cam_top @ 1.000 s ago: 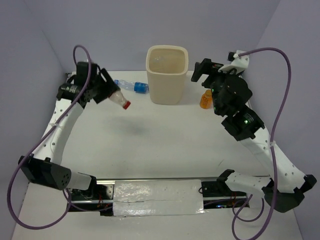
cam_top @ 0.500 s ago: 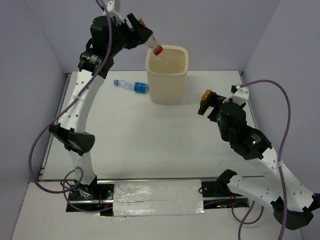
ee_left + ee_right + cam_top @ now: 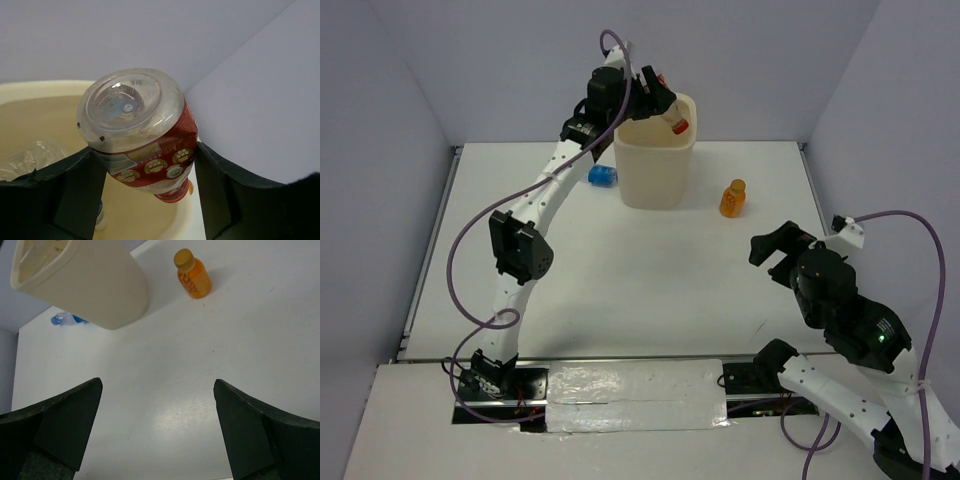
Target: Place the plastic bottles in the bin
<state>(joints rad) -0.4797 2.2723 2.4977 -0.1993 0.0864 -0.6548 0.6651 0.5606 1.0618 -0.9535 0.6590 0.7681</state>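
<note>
The cream bin (image 3: 655,165) stands at the back middle of the table. My left gripper (image 3: 655,100) is over its mouth, shut on the red-capped bottle (image 3: 678,125), which is tilted cap down into the opening. In the left wrist view the bottle (image 3: 140,125) sits between my fingers (image 3: 75,190) above the bin (image 3: 35,92), with a clear crumpled bottle (image 3: 30,157) lying inside. The blue-capped bottle (image 3: 603,176) lies left of the bin, partly behind my arm. The small orange bottle (image 3: 733,198) stands right of the bin. My right gripper (image 3: 775,248) is open and empty, near the orange bottle (image 3: 192,277).
The right wrist view shows the bin (image 3: 85,280) and the blue-capped bottle (image 3: 67,318) beyond bare white table. Purple walls enclose the table at the back and sides. A taped strip (image 3: 635,395) runs along the near edge between the arm bases.
My left arm swung the red-capped bottle from the left side up and over the bin mouth. My right arm pulled back from the orange bottle toward the near right.
</note>
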